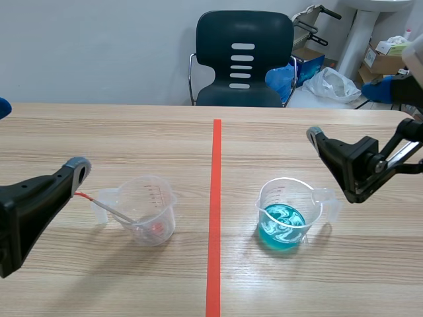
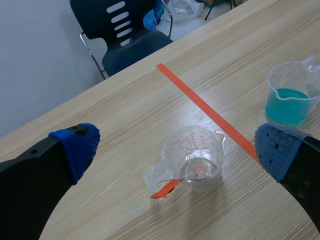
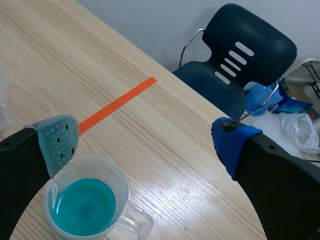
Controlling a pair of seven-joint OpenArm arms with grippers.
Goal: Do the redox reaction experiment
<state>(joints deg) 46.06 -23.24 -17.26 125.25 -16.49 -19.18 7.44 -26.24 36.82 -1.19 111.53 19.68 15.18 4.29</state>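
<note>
Blue-liquid cup (image 3: 85, 207) sat just below the gaping right pincer (image 3: 145, 144); left pincer (image 2: 177, 149), gaping too, hung well away from it.

Scene view: camera between the arms, raised a little above the table (image 1: 99, 132), facing across it toward the dark chair (image 1: 243, 59) and the wall; widest of the three; takes in the clear measuring cup (image 1: 149, 218), the cup of blue liquid (image 1: 287, 214) and the orange tape line (image 1: 215, 218) between them.
Left wrist view: looks forward and down past the left gripper (image 2: 177, 136); close above the clear measuring cup; aimed diagonally across the tape line, so the cup of blue liquid and the chair also show.
Right wrist view: forward and down past the right gripper (image 3: 144, 131); closest, almost over the cup of blue liquid; faces the chair.
All three share the tape line, the chair and the cup of blue liquid.
</note>
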